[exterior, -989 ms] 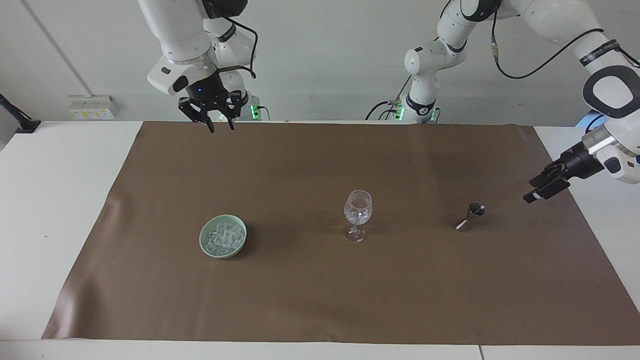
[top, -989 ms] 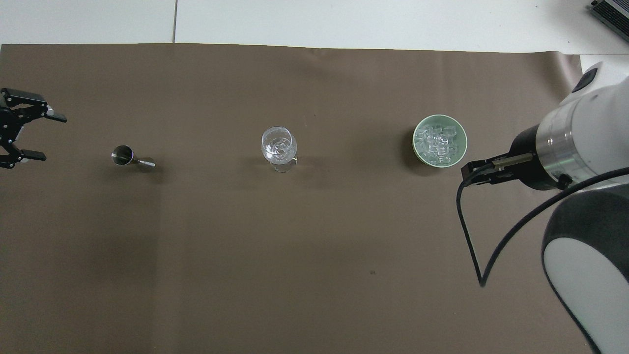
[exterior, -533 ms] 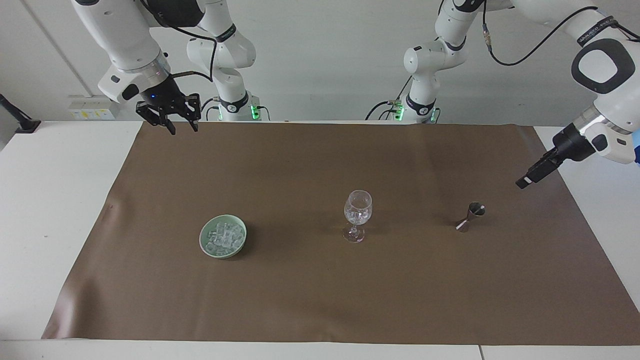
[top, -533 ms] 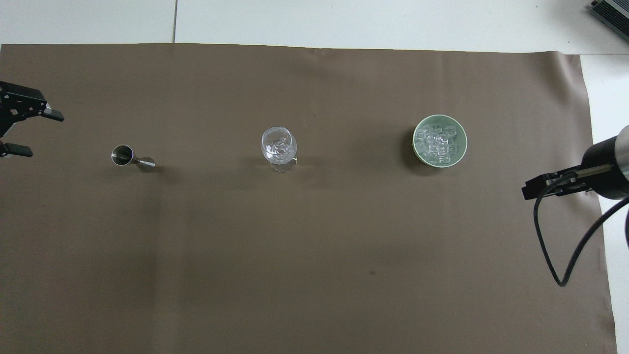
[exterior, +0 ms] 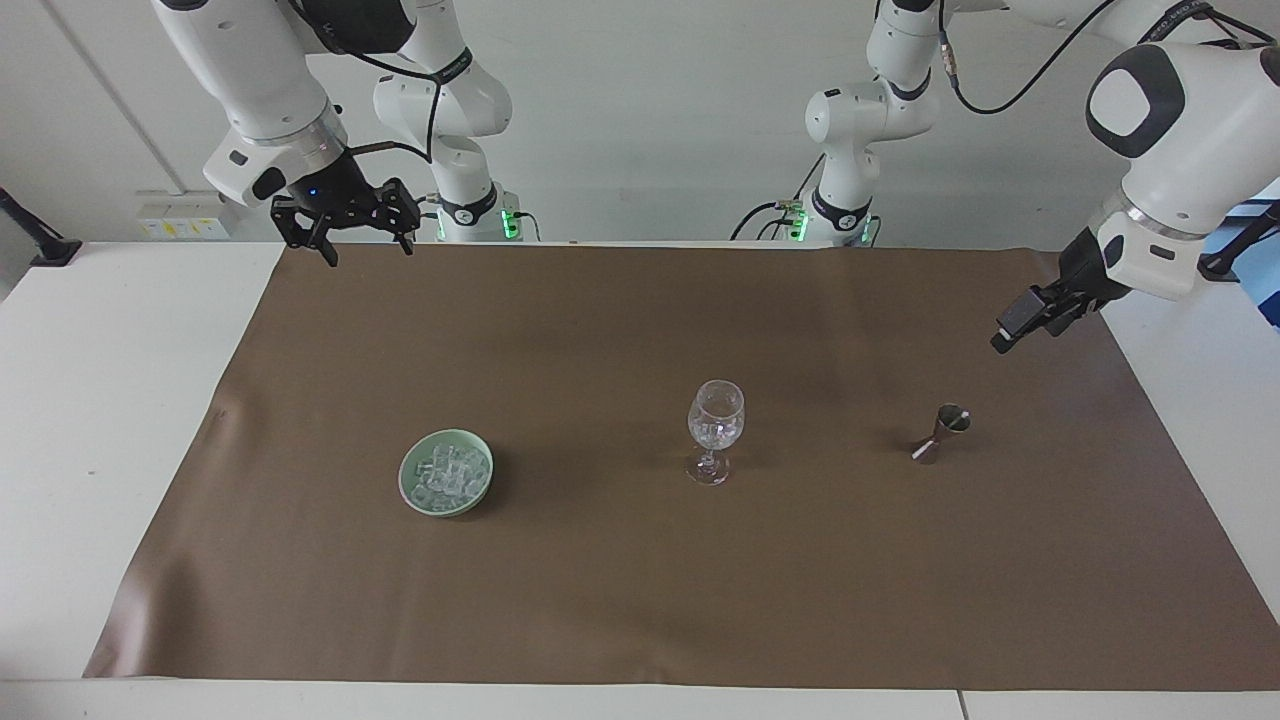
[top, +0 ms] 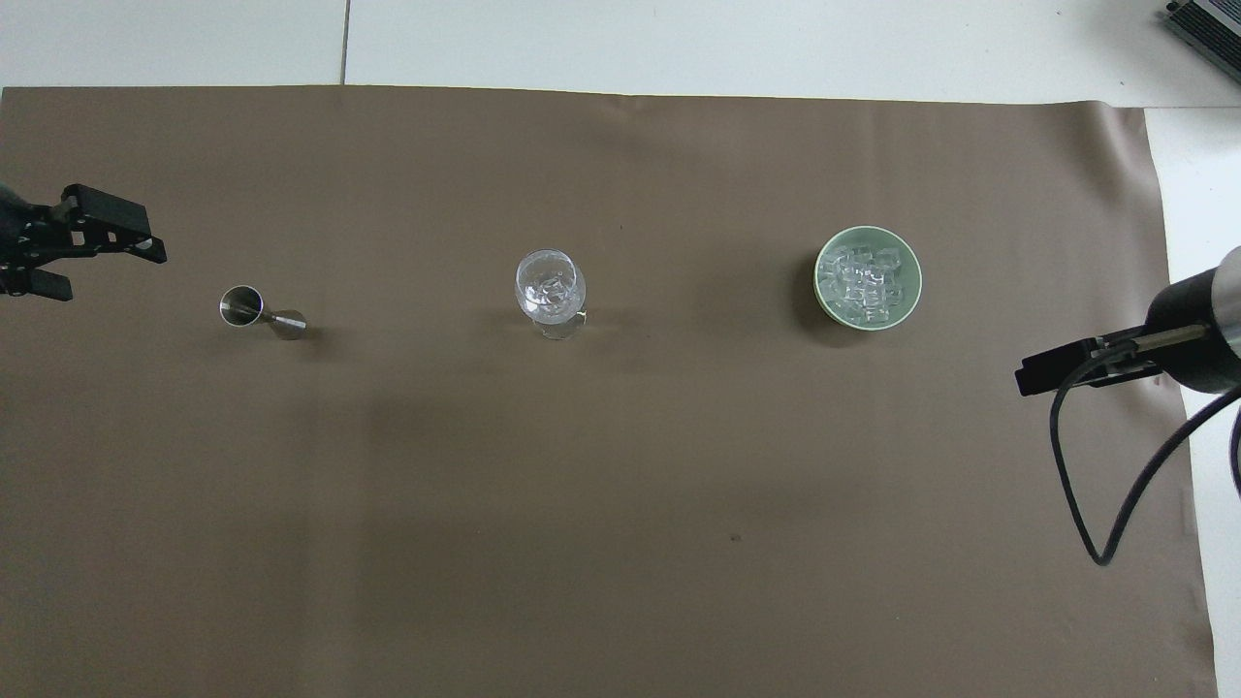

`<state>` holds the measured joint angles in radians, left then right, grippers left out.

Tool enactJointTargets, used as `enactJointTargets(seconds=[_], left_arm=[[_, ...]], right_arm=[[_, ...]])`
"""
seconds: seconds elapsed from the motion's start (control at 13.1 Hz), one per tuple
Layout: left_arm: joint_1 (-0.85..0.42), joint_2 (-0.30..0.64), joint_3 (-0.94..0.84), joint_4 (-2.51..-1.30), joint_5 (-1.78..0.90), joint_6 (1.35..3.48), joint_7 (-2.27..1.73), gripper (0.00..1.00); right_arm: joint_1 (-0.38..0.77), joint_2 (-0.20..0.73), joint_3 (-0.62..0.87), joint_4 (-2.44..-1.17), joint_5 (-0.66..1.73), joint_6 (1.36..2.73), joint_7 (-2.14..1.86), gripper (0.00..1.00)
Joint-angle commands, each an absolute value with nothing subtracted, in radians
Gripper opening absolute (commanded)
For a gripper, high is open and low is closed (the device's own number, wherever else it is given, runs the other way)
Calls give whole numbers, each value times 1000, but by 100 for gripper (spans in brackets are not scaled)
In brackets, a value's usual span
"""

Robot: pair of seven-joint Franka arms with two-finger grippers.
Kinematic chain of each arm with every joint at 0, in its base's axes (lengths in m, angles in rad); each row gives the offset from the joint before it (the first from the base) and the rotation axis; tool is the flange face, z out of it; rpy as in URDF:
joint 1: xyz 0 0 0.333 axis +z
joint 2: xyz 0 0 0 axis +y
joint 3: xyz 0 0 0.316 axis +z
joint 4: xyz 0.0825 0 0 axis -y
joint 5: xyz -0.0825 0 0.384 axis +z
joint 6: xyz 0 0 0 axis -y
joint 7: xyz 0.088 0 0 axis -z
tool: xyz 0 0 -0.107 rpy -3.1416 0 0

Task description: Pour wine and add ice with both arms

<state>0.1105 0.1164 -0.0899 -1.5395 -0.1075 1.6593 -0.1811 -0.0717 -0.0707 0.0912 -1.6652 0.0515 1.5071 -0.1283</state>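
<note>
The ice [exterior: 447,473] is a heap of clear chunks in a pale green bowl [exterior: 405,482] toward the right arm's end; in the overhead view the ice [top: 866,281] fills the bowl [top: 820,276]. A clear stemmed wine glass [exterior: 716,415] stands mid-mat with glassy chunks in it, also seen from above [top: 551,286]. A small metal jigger [exterior: 942,432] [top: 254,310] stands toward the left arm's end. My left gripper [exterior: 1010,335] [top: 102,267] hangs open and empty in the air beside the jigger. My right gripper [exterior: 365,250] [top: 1033,376] is open, empty and raised over the mat's edge.
A brown mat [exterior: 640,600] covers most of the white table [exterior: 110,400]. The arm bases [exterior: 470,215] stand at the robots' edge. A dark device [top: 1207,24] lies at the table's corner farthest from the robots, at the right arm's end.
My right gripper swung away toward its own end of the table and stays raised. My left gripper moved up and closer to the jigger. Glass, bowl and jigger have not moved.
</note>
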Motion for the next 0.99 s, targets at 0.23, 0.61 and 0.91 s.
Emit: enactJointTargets(seconds=[0.23,0.61,0.91], left_arm=[[32,75,-80,-1559,-25,1644,-64,100],[41,-3,-95,-1548,-5,1531,-63,100],[57,-72,-117,-1578,-14,1505,-61,100]], right_arm=[[-183,-61,84,-1621,34,1517,-149,100],[-202,-67,83,-1614,-11,1502,-224,100],[-213,-72,75,-1599,-18,1474,-258,100]])
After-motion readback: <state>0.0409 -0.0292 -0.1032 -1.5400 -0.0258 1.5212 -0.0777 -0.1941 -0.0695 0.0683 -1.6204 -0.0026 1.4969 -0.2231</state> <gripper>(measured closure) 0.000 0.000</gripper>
